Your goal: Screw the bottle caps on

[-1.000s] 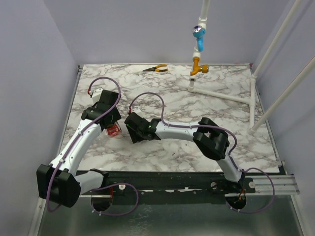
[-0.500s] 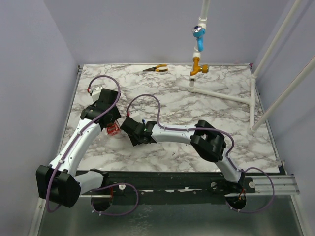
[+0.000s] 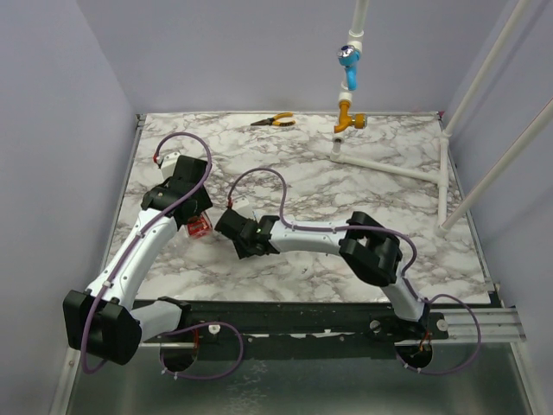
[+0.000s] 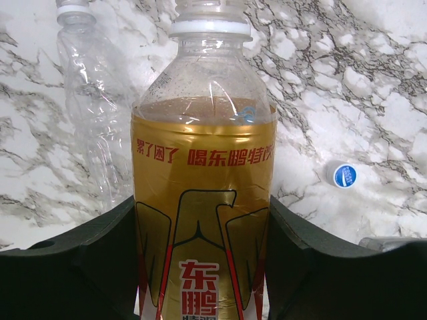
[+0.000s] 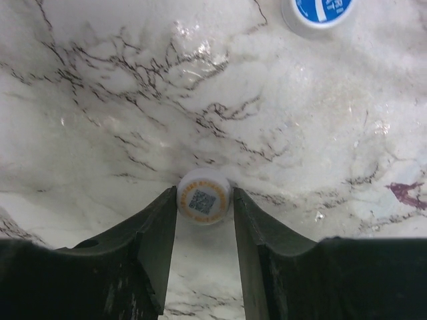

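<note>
Left gripper [image 4: 202, 223]: clamps clear plastic bottle [image 4: 203, 167], amber liquid, red lettering.
Right gripper [image 5: 203, 207]: angled low, pinches small white round cap [image 5: 203, 197] on glossy marble tabletop [image 5: 120, 80].

Overhead view from near edge, looking down on table [image 3: 432, 225], wrist views close, both showing blue cap [image 4: 345, 175]

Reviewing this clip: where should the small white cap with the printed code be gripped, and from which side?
Across its round side wall, from above at a slant. The white cap lies printed top up on the marble table, so only the rim offers opposed faces. The right gripper has a finger against each side.
</note>
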Available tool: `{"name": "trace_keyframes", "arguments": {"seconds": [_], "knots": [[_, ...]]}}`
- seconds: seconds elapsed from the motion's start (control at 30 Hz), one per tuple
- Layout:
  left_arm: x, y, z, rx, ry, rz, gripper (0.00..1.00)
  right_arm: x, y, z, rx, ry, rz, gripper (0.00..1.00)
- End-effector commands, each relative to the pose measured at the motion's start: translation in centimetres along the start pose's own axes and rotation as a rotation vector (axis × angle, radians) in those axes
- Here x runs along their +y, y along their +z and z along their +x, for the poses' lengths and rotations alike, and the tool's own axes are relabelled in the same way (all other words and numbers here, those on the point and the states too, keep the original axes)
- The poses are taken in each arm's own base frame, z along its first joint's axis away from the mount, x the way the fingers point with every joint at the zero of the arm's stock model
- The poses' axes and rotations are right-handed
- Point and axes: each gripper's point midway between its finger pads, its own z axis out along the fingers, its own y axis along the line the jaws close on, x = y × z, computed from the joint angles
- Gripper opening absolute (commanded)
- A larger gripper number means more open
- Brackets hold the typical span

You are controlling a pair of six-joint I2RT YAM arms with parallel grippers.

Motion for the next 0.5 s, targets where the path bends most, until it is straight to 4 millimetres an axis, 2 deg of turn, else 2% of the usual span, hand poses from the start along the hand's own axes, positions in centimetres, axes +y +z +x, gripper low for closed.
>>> {"name": "trace_keyframes", "arguments": {"seconds": [0.0, 0.1, 0.2, 0.33, 0.47], "knots": [[-0.3, 0.0, 0.4, 0.028, 0.023, 0.019, 0.52, -3.0, -0.9, 4.2, 0.104, -0.011, 0.099, 0.42], [-2.5, -0.1, 1.6, 0.057, 0.078, 0.096, 0.53, -5.4, -2.4, 4.1, 0.095, 0.042, 0.129, 0.42], [-6.0, -0.9, 3.3, 0.071, 0.161, 0.198, 0.54, -9.1, -4.2, 4.1, 0.093, 0.127, 0.155, 0.42], [-11.9, -2.1, 6.8, 0.102, 0.295, 0.378, 0.55, -14.7, -6.8, 4.5, 0.079, 0.261, 0.189, 0.42], [-17.0, -2.7, 10.9, 0.11, 0.484, 0.507, 0.55, -18.9, -9.2, 4.6, 0.058, 0.399, 0.169, 0.41]]}}
